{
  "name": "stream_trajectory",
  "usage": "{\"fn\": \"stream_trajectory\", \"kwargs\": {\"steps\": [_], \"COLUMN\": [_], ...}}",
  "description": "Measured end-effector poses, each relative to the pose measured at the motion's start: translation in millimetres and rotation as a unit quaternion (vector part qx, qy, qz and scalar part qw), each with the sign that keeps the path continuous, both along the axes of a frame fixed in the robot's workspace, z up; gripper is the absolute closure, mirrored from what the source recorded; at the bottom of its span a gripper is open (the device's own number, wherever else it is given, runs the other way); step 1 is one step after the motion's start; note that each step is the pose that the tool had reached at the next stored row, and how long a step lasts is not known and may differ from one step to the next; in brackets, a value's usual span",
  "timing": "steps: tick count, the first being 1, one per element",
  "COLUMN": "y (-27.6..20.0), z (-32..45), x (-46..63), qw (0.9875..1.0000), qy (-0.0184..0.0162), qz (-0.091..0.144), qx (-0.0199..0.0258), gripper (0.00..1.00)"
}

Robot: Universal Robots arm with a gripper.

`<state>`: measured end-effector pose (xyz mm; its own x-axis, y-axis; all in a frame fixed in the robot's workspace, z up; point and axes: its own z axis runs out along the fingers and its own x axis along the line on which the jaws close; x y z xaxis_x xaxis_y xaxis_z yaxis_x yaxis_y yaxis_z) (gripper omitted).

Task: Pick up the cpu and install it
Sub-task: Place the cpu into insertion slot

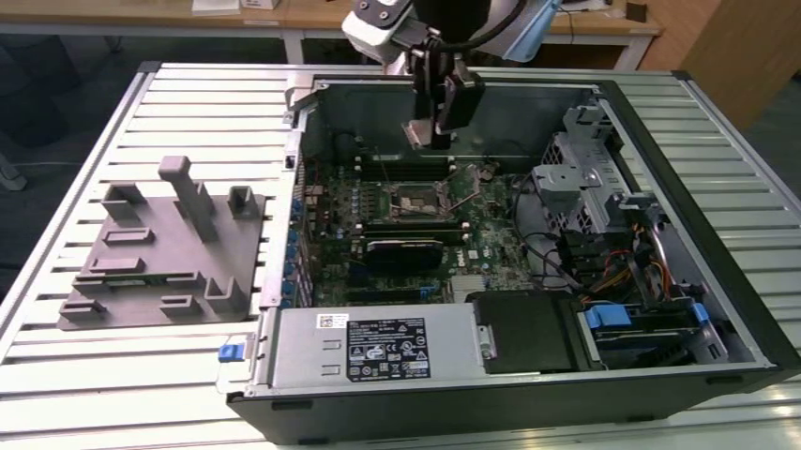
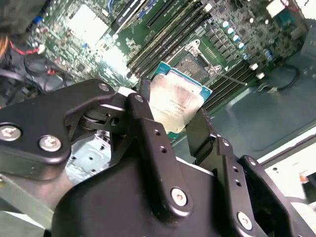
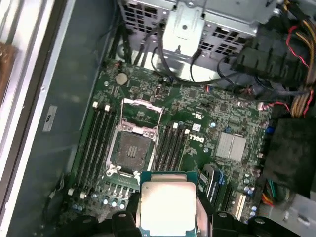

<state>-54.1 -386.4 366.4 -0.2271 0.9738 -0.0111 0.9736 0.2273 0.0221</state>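
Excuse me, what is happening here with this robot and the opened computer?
The robot arm is at work on installing a processor. Its gripper holds the cpu between the fingers, in the air above the motherboard inside the open computer case. The socket stands open and empty, so the cpu is not yet seated.

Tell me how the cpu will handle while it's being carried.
The cpu looks like a thin rigid plate, so probably stiff and light. Its smooth metal top, pinched only at two edges, may slip or twist. Likely fragile if dropped onto the motherboard below.
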Motion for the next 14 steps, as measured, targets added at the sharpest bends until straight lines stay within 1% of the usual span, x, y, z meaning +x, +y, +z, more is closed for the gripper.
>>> {"fn": "stream_trajectory", "kwargs": {"steps": [2, 5, 8, 9, 14], "y": [0.0, 0.2, 2.2, 4.0, 19.8], "z": [-0.8, -2.0, -3.8, -4.9, -12.2], "x": [0.0, -0.1, 0.0, 0.1, 0.9], "qw": [0.9998, 0.9992, 0.9988, 0.9987, 0.9988], "qy": [0.0000, 0.0000, 0.0000, 0.0000, 0.0000], "qz": [-0.018, -0.041, -0.049, -0.050, -0.050], "qx": [0.0000, 0.0001, 0.0001, 0.0001, 0.0001], "gripper": [0.47, 0.47, 0.47, 0.47, 0.47]}}
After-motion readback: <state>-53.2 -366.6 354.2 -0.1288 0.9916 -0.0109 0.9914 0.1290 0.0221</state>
